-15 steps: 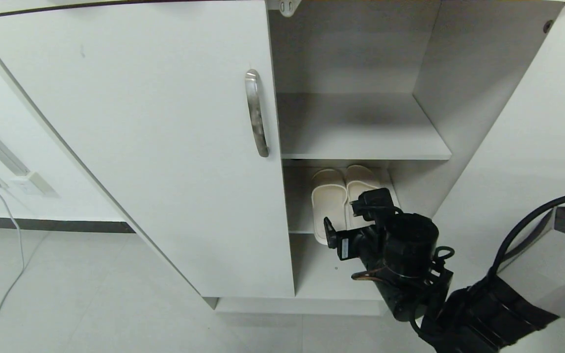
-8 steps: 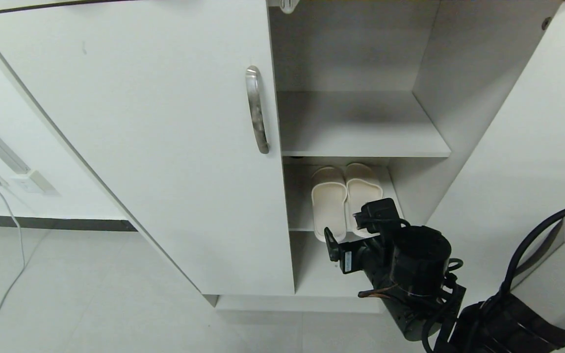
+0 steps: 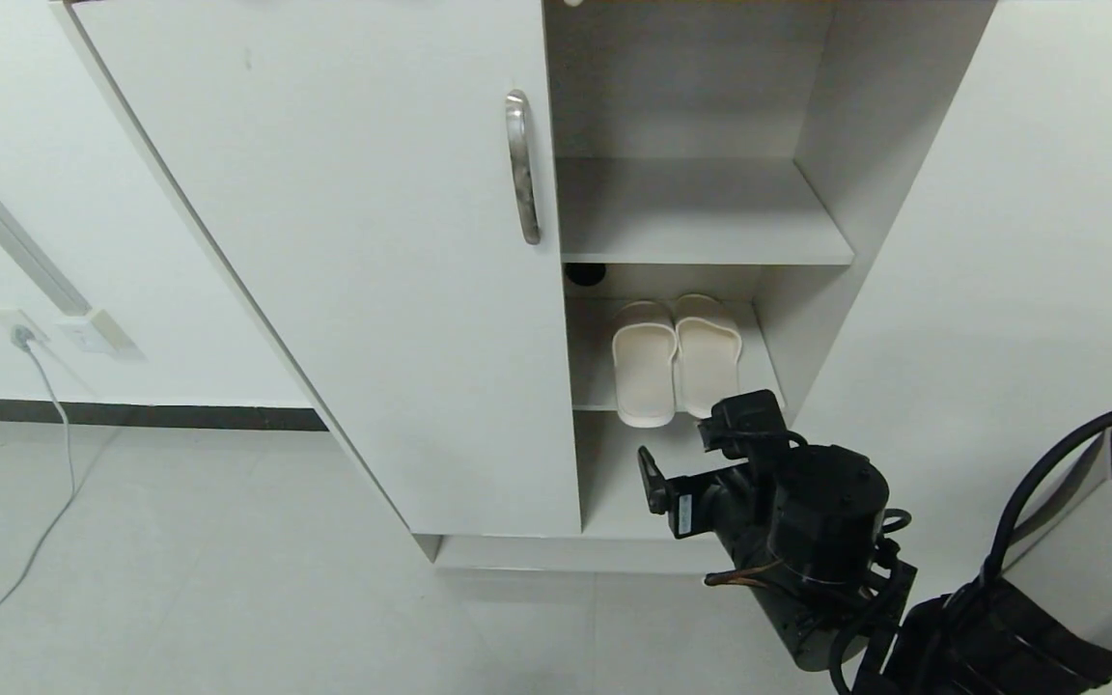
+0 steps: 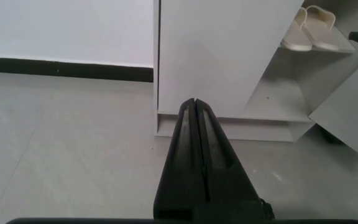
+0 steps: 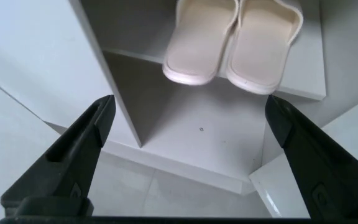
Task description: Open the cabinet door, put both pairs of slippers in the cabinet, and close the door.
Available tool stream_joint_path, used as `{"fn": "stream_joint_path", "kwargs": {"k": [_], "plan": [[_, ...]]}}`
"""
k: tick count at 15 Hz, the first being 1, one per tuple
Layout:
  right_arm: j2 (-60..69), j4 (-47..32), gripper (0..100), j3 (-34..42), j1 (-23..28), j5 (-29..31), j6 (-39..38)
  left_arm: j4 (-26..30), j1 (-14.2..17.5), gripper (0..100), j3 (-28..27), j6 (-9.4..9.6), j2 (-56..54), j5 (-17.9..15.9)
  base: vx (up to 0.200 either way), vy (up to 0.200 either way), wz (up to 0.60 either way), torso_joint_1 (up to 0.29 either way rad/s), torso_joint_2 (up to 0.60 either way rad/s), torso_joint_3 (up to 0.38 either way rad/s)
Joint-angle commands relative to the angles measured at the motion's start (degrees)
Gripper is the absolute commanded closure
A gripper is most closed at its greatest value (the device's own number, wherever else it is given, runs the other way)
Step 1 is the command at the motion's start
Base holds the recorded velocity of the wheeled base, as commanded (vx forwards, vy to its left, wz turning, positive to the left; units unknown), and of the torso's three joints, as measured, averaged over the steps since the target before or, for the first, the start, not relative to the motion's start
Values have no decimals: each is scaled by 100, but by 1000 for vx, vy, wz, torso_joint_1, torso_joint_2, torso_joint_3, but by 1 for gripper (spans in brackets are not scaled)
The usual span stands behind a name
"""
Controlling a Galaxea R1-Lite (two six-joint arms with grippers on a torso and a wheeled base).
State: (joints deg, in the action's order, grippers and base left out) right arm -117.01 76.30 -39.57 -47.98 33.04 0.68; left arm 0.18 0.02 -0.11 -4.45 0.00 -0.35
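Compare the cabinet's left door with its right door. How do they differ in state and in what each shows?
The left door is shut, covering its half; the right door is swung wide open, exposing shelves and slippers. The left door shows a metal handle; the right door shows a bare face. Both are plain white panels.

Pair of cream slippers (image 3: 677,357) sits side by side on the middle shelf (image 3: 590,372) ahead of me, slightly overhanging its near edge.
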Motion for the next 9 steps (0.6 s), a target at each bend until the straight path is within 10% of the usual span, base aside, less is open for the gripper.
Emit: {"fn": "stream_joint_path", "kwargs": {"k": [1, 9], "plan": [[-50, 8, 0, 2, -9, 1, 2, -1, 6, 100, -7, -3, 0, 0, 0, 0, 0, 0, 0, 0], [-59, 8, 0, 2, 8, 1, 2, -1, 6, 100, 2, -3, 9, 0, 0, 0, 0, 0, 0, 0]]}}
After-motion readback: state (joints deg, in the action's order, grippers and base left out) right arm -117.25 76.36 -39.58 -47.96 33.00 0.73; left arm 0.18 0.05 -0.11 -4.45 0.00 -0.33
